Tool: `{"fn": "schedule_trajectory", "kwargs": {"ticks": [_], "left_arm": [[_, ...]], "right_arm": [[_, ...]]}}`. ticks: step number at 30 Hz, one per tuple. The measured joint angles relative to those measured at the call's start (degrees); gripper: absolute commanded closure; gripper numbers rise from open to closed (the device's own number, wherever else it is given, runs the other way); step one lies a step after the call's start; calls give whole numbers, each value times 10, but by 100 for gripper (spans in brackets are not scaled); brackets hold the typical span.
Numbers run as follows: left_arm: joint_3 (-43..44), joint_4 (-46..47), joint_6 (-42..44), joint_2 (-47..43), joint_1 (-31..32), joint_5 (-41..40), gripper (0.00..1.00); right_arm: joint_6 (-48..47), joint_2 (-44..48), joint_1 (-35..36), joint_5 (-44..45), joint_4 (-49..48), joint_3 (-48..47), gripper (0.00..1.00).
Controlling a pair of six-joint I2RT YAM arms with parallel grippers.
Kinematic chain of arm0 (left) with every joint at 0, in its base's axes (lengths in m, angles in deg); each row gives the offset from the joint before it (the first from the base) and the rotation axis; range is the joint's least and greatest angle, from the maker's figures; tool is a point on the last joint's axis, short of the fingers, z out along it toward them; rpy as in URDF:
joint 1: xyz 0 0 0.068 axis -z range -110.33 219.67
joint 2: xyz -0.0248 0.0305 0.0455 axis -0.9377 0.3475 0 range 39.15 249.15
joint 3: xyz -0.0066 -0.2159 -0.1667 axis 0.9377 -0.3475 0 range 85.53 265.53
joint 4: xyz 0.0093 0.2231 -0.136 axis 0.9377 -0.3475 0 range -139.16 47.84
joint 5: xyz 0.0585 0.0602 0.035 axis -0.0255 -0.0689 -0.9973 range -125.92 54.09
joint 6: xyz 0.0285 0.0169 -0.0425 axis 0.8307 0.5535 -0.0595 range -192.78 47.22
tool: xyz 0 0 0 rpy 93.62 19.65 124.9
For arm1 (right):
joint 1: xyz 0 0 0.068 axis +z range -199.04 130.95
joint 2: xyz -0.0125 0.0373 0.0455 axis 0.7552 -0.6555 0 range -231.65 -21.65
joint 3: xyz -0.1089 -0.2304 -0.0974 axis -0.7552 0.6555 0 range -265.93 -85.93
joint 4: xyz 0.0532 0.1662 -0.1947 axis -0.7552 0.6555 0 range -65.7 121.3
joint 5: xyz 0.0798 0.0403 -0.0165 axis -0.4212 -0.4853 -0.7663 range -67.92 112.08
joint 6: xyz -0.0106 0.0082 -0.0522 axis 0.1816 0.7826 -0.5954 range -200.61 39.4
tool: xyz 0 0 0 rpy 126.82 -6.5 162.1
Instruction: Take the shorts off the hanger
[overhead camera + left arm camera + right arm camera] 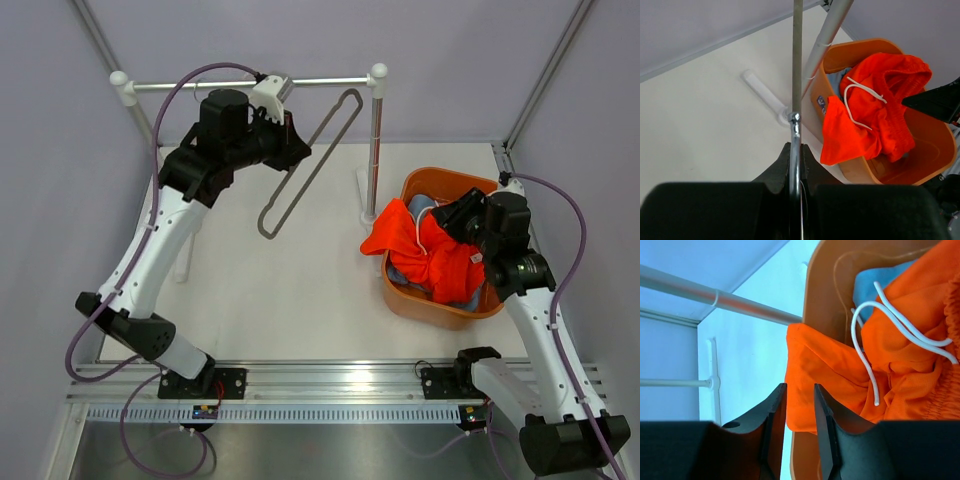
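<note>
Gripping the bare hanger [797, 60] up by the rail [200, 86], our left end effector [795, 150] is clamped on its wire. The orange shorts [425, 255] lie in the basket [440, 180], one leg draped over the rim, with the blue shorts [875, 280] beneath (mostly hidden). Our right end effector [799, 387] hovers over them, narrowly parted and holding nothing. We judge it a release pose, with the task nearly done.

Colours: orange shorts [425, 255] bright, plain; drawstring [853, 332] white. Blue shorts [875, 277] light, plain. Tub [430, 305] duller orange. Hanger [797, 60] grey. Desk [280, 300] off-white.
</note>
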Motion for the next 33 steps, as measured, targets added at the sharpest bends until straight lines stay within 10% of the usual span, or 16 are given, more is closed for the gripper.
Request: {"fn": "schedule_trajectory", "kwargs": {"ticks": [33], "left_arm": [[140,23,5,99,-26,-66,100]], "right_arm": [[-41,-7,0,-55,-1,-11,63]]}}
